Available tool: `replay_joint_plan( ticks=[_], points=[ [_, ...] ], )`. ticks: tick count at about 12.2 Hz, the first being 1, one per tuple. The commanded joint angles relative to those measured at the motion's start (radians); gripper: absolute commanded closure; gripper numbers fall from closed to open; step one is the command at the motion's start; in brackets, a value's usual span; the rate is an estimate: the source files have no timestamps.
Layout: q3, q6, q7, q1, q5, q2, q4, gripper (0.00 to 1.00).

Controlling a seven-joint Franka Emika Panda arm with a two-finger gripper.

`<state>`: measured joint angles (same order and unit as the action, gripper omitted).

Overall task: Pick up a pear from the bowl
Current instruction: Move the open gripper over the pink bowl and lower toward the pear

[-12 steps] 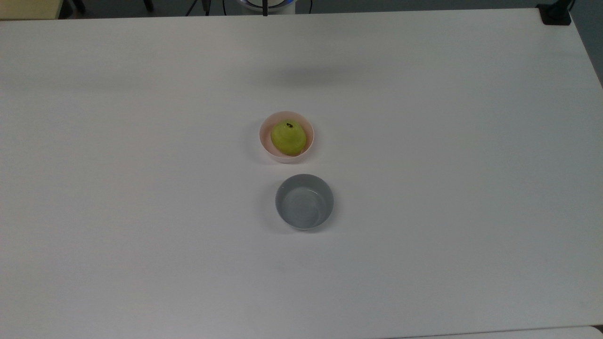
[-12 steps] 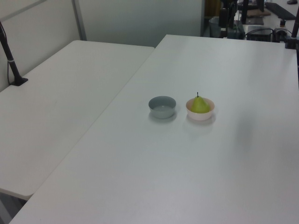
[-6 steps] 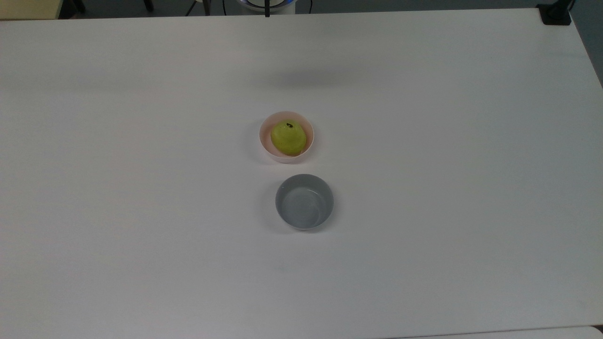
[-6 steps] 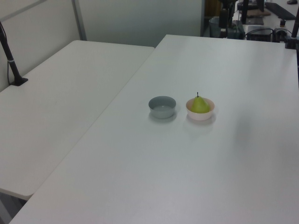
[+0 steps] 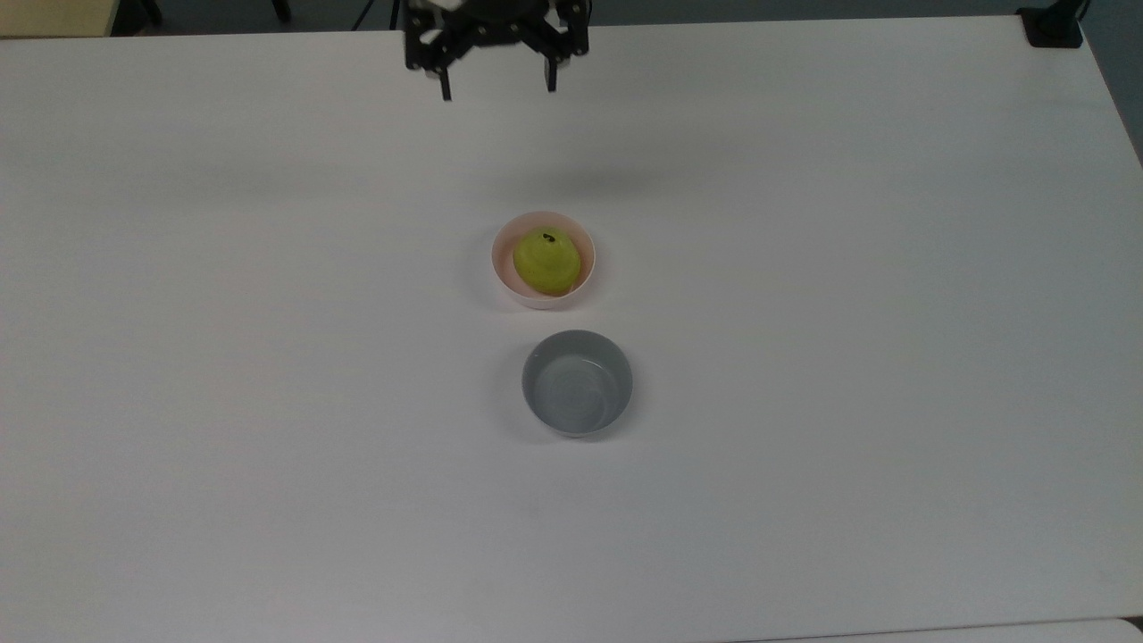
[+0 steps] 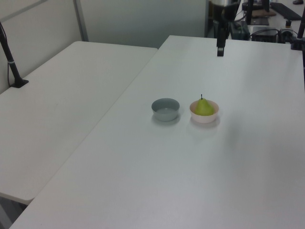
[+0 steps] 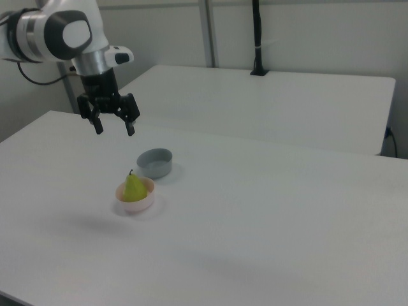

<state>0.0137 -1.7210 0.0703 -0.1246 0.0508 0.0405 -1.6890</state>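
Note:
A yellow-green pear (image 5: 546, 261) (image 6: 204, 107) (image 7: 133, 188) with a short dark stem stands upright in the small pale pink bowl (image 5: 502, 272) (image 6: 206, 118) (image 7: 136, 205) near the middle of the white table. My gripper (image 5: 496, 88) (image 6: 219, 51) (image 7: 115, 128) hangs open and holds nothing, high above the table. In the top view it is well above the bowl, at the top edge. In the right view it hangs above and a little to the left of the pear.
A slightly larger grey bowl (image 5: 577, 382) (image 6: 165, 109) (image 7: 155, 162) stands right beside the pink one, with nothing in it. A second white table (image 6: 57, 114) (image 7: 274, 102) adjoins this one. A black pole (image 7: 257, 38) stands clamped at its far edge.
The gripper has come into the top and left views from the table's far edge, open. The pear and both bowls have not moved.

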Motion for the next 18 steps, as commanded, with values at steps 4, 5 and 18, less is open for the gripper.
replay_joint_plan(
  ticks=[4, 5, 18],
  points=[
    [0.005, -0.218, 0.022, -0.067, -0.003, 0.105, -0.123, 0.0],
    [0.005, -0.242, 0.022, -0.067, -0.003, 0.122, -0.126, 0.0],
    [0.005, -0.457, 0.046, -0.058, 0.029, 0.255, -0.221, 0.18]
  ],
)
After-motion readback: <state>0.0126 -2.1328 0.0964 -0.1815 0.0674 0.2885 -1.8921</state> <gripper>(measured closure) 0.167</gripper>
